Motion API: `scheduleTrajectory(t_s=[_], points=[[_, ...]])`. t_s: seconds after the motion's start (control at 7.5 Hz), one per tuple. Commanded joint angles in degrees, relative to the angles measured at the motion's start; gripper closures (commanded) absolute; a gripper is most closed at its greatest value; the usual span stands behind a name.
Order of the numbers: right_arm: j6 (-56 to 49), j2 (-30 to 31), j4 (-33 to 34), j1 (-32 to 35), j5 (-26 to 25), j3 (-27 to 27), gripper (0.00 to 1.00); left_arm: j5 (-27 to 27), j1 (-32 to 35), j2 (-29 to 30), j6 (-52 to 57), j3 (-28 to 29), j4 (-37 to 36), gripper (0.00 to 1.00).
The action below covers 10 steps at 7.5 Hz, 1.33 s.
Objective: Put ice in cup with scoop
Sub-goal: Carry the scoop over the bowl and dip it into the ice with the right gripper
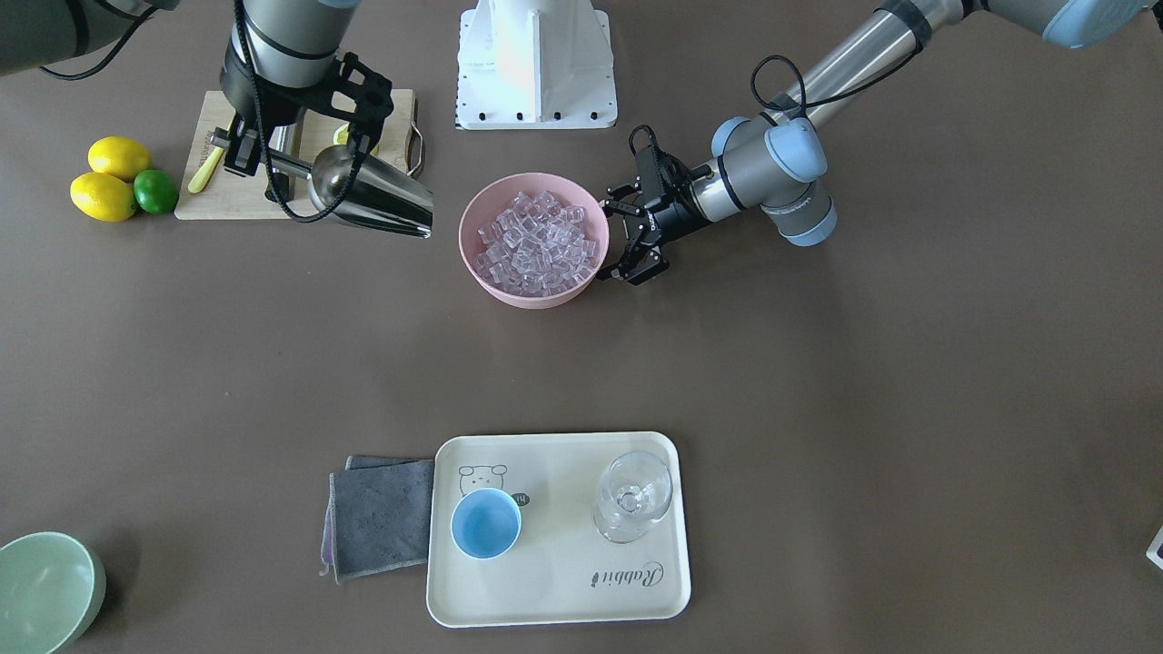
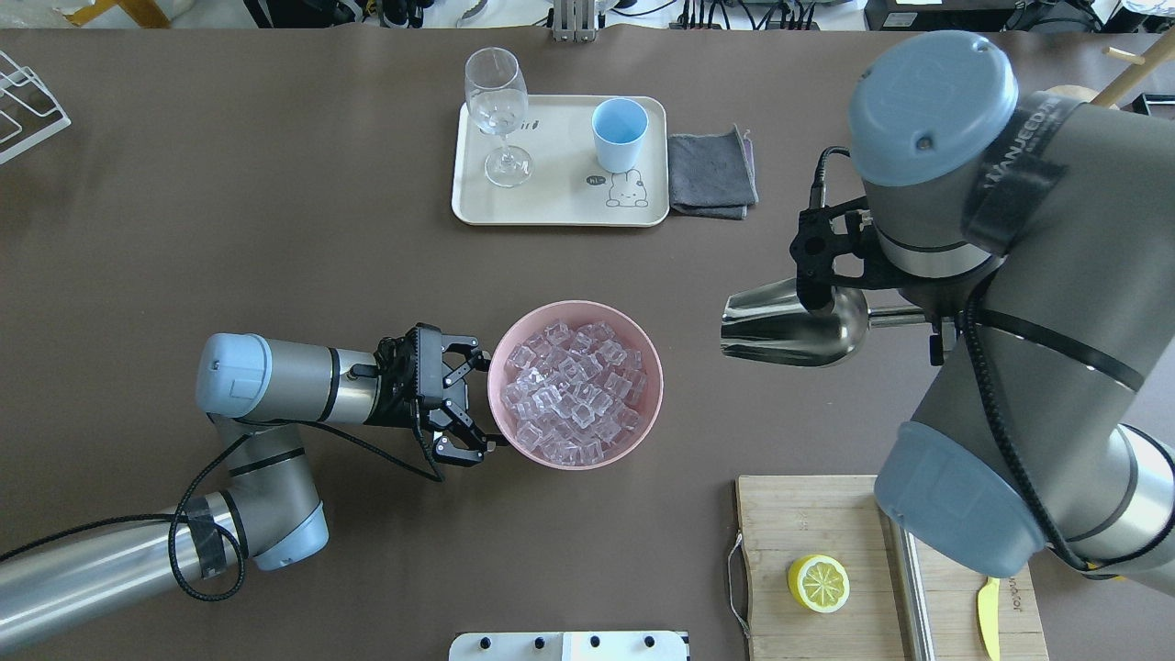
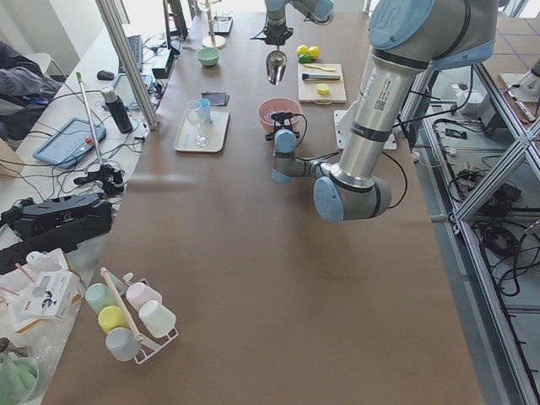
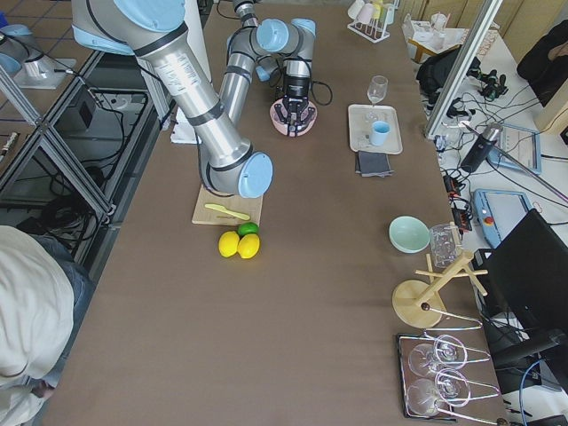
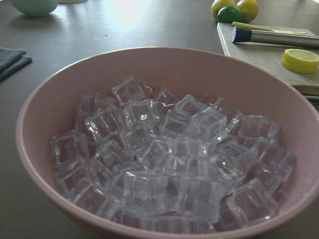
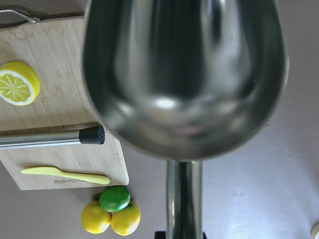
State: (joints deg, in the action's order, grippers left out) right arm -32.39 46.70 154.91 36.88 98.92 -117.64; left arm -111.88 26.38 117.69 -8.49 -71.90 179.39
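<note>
Lots of ice (image 2: 574,386) cubes fill the pink bowl (image 2: 657,390) in the middle of the overhead view. None is in the scoop (image 2: 794,326), which looks shiny and bare inside in the right wrist view. None shows in the cup (image 2: 617,133) either.

The right gripper (image 1: 243,154) pinches the scoop by its thin handle, with the jaws pressed on it. The scoop hangs in the air to the right of the bowl in the overhead view. Its open end points at the bowl, which I think gets it ready to dig in.

The left gripper (image 2: 473,402) sits low, just left of the bowl. Its jaws are spread wide and hold nothing. I think it is there to keep the bowl from sliding when the scoop pushes in. I cannot tell if the fingers touch the bowl.

The cup stands upright on the cream tray (image 2: 551,207) at the top middle, well apart from the bowl. A stemmed glass (image 2: 497,110) is beside it on the left, so the scoop must tip with care.
</note>
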Motion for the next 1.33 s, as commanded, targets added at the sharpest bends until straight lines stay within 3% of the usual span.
scheduleTrajectory(t_s=[0.0, 1.2], points=[[1.35, -6.62, 1.27, -3.63, -0.83, 6.8, 1.0, 0.0, -0.01, 0.0, 0.05, -0.09, 0.0, 0.02], [6.2, -11.45, 0.66, -5.85, -3.38, 18.66, 1.0, 0.0, -0.01, 0.0, 0.14, -0.09, 0.09, 0.02]])
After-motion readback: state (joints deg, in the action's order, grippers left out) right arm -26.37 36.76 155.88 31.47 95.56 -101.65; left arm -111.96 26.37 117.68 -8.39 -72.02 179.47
